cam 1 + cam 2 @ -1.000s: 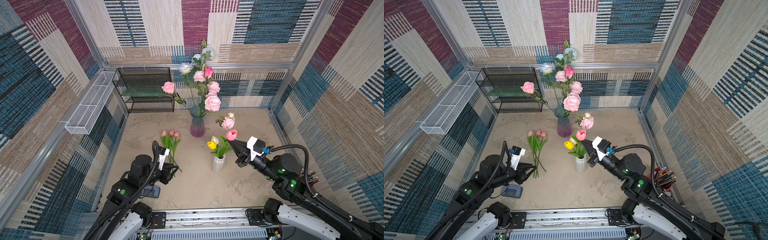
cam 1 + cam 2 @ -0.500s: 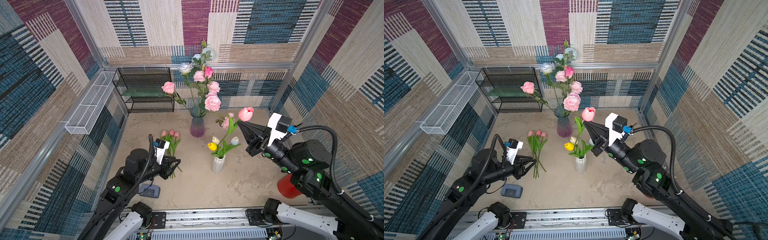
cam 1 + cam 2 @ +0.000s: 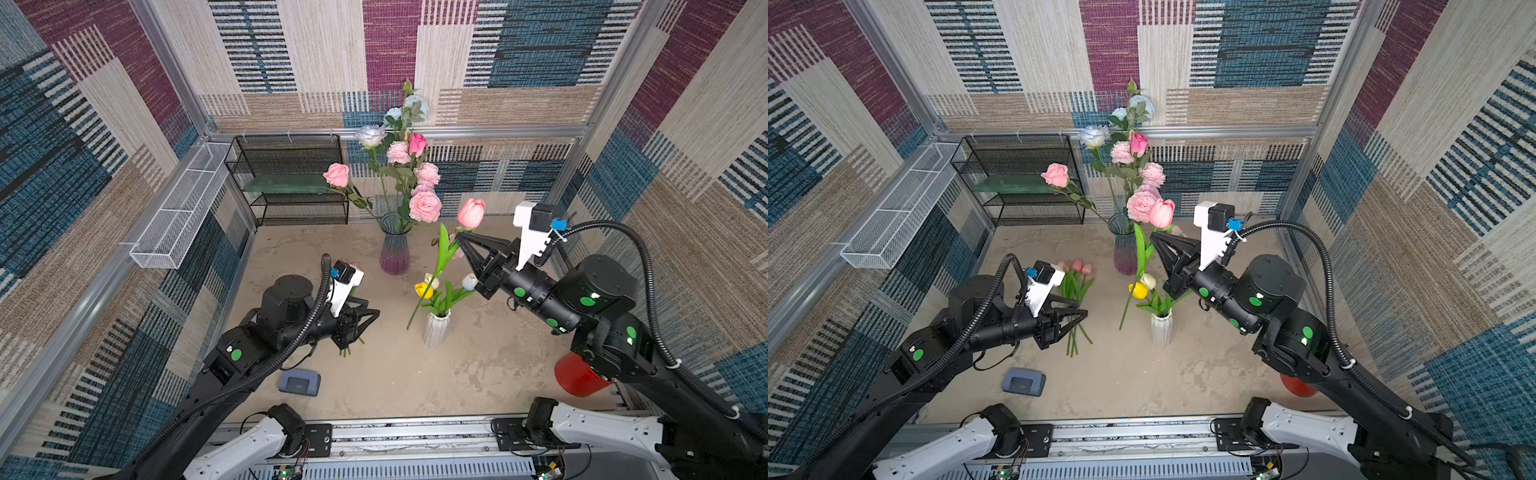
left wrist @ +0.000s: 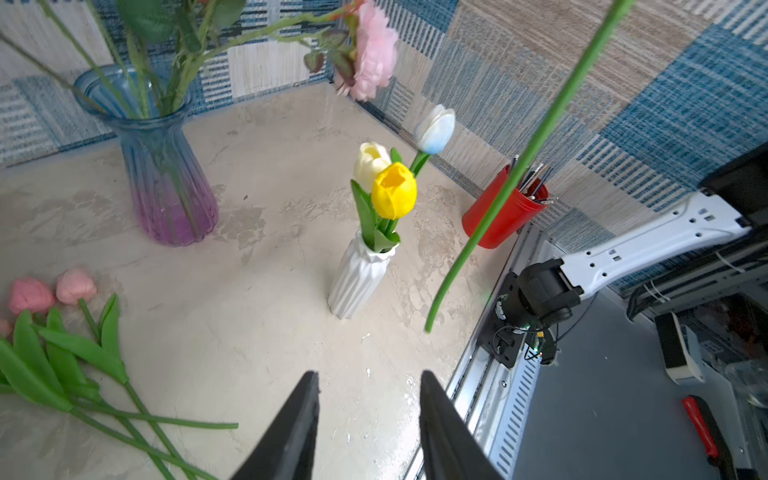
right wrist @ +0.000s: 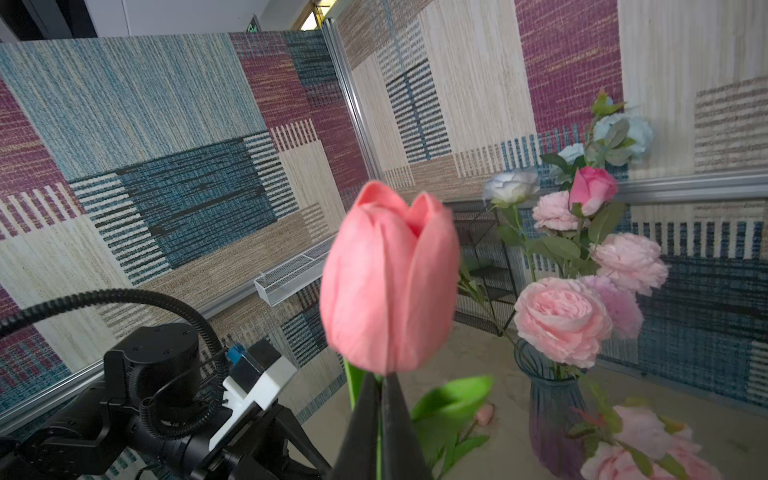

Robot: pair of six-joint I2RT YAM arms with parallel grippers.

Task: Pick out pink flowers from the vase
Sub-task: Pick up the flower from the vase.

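Pink tulip [image 5: 388,282] in R pincer [image 5: 380,379]

Seen from my remote station: a black wire shelf [image 3: 286,139] stands against the back wall and carries a green board [image 3: 282,188] on its middle tier. A white mesh basket [image 3: 183,212] hangs on the side wall next to it. Woven panels [image 3: 324,41] in blue, plum and beige line the enclosure. Near the middle of the mottled beige surface [image 3: 415,374], a yellow tulip [image 4: 394,195] stands upright with a cream tulip [image 4: 370,160] and a white, blue-tinged tulip [image 4: 436,129]. A white rose [image 3: 370,135] and pale blue roses [image 3: 415,104] rise high near the back wall. A small grey-blue device [image 3: 1023,381] lies flat towards the front. Well apart from it, a red cup [image 4: 505,212] holding thin rods [image 4: 532,178] stands by the opposite wall.
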